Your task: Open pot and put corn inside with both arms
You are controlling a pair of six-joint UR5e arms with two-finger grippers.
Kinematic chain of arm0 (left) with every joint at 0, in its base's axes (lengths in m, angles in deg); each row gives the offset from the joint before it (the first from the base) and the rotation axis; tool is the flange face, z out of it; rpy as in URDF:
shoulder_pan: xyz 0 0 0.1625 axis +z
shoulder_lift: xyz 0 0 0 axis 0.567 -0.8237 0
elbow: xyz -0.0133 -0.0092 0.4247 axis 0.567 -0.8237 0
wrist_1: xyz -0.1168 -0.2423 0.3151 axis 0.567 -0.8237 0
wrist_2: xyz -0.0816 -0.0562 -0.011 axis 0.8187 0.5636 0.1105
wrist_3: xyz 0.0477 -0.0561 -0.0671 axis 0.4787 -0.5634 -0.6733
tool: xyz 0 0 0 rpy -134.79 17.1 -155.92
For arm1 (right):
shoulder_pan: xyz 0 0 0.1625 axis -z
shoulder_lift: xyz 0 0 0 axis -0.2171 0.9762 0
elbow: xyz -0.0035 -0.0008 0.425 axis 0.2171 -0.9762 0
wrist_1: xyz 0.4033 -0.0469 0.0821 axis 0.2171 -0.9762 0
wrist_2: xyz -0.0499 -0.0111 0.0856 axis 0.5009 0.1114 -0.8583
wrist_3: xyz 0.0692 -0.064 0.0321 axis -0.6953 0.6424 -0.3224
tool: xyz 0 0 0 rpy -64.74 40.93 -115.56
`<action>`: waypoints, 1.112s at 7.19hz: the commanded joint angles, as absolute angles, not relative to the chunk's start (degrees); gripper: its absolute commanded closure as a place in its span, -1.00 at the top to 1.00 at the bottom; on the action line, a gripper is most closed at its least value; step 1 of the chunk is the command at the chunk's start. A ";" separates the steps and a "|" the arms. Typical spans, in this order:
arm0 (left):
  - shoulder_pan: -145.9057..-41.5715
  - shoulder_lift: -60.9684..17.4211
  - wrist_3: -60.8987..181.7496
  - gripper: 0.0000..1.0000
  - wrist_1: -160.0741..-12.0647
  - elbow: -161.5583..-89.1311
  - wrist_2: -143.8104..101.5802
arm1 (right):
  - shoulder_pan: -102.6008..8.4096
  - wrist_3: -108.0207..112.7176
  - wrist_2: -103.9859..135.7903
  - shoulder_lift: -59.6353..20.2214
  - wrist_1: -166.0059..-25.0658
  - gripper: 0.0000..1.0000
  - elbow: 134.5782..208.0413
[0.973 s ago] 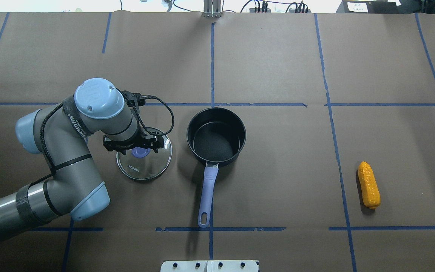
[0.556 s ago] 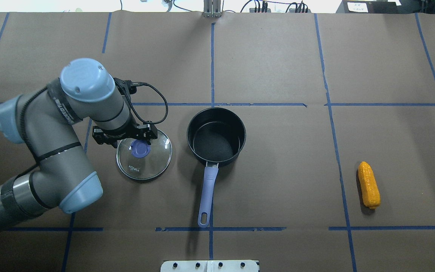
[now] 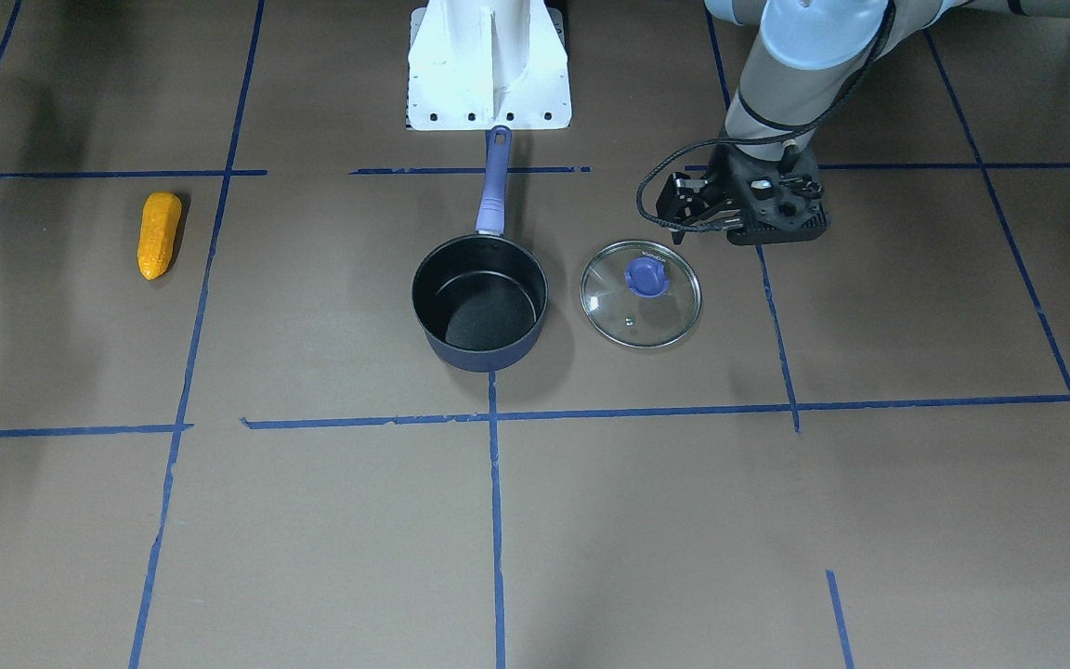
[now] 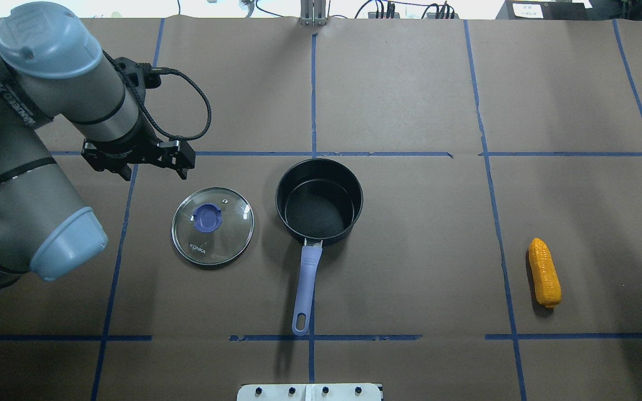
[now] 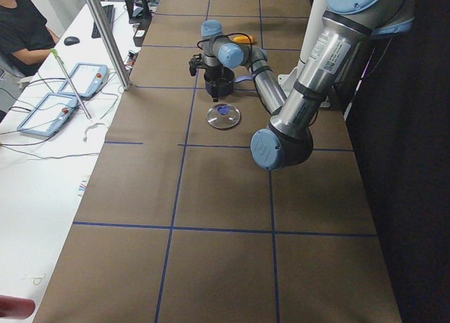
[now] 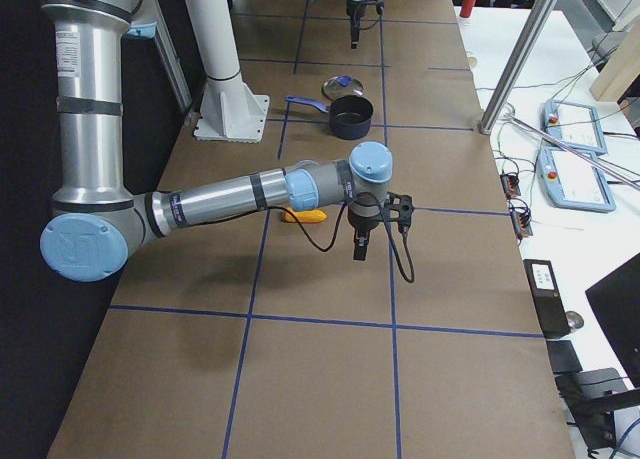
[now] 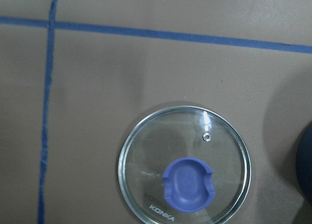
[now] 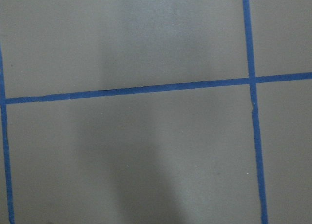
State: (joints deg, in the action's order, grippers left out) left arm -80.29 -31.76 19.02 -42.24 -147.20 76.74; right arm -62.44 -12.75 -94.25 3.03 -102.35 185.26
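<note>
The pot [image 4: 319, 214] stands open mid-table, its purple handle [image 4: 307, 278] pointing toward the robot; it also shows in the front view [image 3: 479, 307]. Its glass lid [image 4: 213, 225] lies flat on the table to the pot's left, and shows in the left wrist view [image 7: 185, 165]. My left gripper [image 4: 155, 171] hangs open and empty above the table, beyond the lid and to its left. The corn [image 4: 544, 273] lies alone at the right. My right gripper [image 6: 359, 251] hovers above the table beyond the corn; I cannot tell whether it is open or shut.
The white robot base [image 4: 310, 391] sits at the near edge, behind the pot handle. Blue tape lines [image 4: 314, 94] grid the brown table cover. A side table with pendants [image 5: 53, 112], a metal pole [image 5: 105, 34] and a seated person are beyond the far edge.
My left gripper has risen off the lid's knob and moved a little left and toward the far edge. The lid stays flat on the table. Pot and corn have not moved.
</note>
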 commanded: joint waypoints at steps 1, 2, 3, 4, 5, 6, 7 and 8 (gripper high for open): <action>-83.92 -30.49 23.81 1.00 -42.04 -147.58 76.80 | -50.53 -34.34 -89.14 3.74 -88.33 1.00 185.98; -86.11 -29.96 26.53 1.00 -41.86 -147.58 77.06 | -46.22 -37.72 -87.22 3.82 -88.31 1.00 188.68; -88.40 -29.52 29.86 1.00 -40.21 -147.67 79.58 | -39.91 -44.02 -81.89 4.17 -88.31 1.00 191.05; -90.33 -29.34 32.76 1.00 -39.41 -147.67 80.13 | -33.84 -48.43 -77.31 4.09 -88.31 1.00 191.69; -92.01 -28.64 34.62 1.00 -39.40 -147.49 80.13 | -29.69 -49.69 -74.48 4.26 -88.31 1.00 191.69; -93.07 -28.55 36.03 1.00 -39.40 -147.14 80.48 | -28.43 -49.71 -74.72 5.22 -88.31 1.00 191.87; -93.86 -28.55 36.65 1.00 -39.14 -147.14 80.66 | -27.20 -49.71 -74.81 6.71 -88.31 1.00 191.96; -93.96 -28.20 36.66 1.00 -39.14 -147.23 81.71 | -25.97 -49.71 -74.89 7.51 -88.31 1.00 192.04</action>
